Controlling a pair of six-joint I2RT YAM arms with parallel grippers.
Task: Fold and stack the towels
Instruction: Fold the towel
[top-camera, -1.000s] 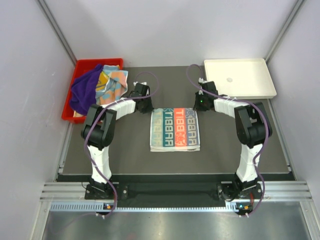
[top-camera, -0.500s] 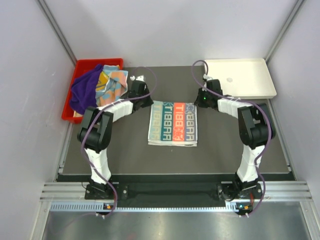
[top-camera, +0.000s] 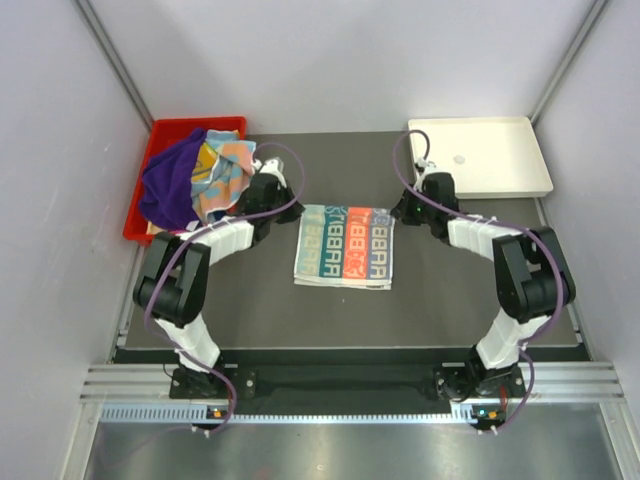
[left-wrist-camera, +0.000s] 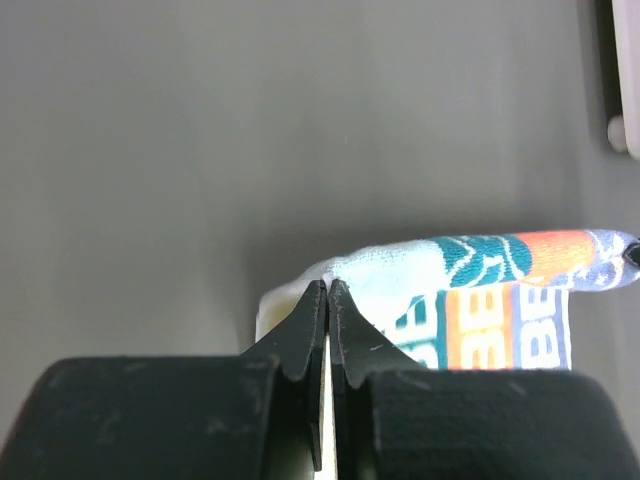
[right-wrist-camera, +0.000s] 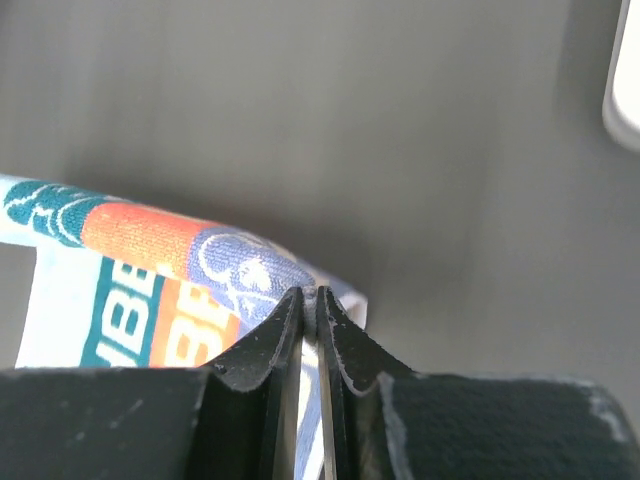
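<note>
A: Where is the lettered towel (top-camera: 345, 246)?

B: On the middle of the dark grey mat (top-camera: 250, 300), lying flat except along its far edge; teal, orange and grey-blue bands run across it, with white letters.

A: And the far edge?

B: Lifted off the mat and curled into a roll; the wrist views show it hanging between the two grippers.

A: How does the left gripper (left-wrist-camera: 327, 290) stand?

B: Jaws pressed together, pinching the towel's far left corner; a pale sliver of cloth shows between the fingertips.

A: The right gripper (right-wrist-camera: 308, 297)?

B: The same at the far right corner; jaws pinched on the cloth, low over the mat.

A: What is the surface like?

B: Matt, plain and dark, with no marks that I can make out; a silver rail (top-camera: 340, 385) runs along its near edge, where the arm bases are bolted.

A: What is around it?

B: Pale walls (top-camera: 330, 60) on three sides; a grey strut (top-camera: 115, 60) runs up each back corner.

A: Any other towels?

B: A purple towel (top-camera: 170, 185) and a patterned towel (top-camera: 225, 170) in orange, blue and yellow, both bunched in the red bin (top-camera: 195, 122) at the far left; the purple one lies inside the bin's near rim.

A: And at the far right?

B: A white tray (top-camera: 520, 185), just beyond the right gripper; apart from the lettered towel.
</note>
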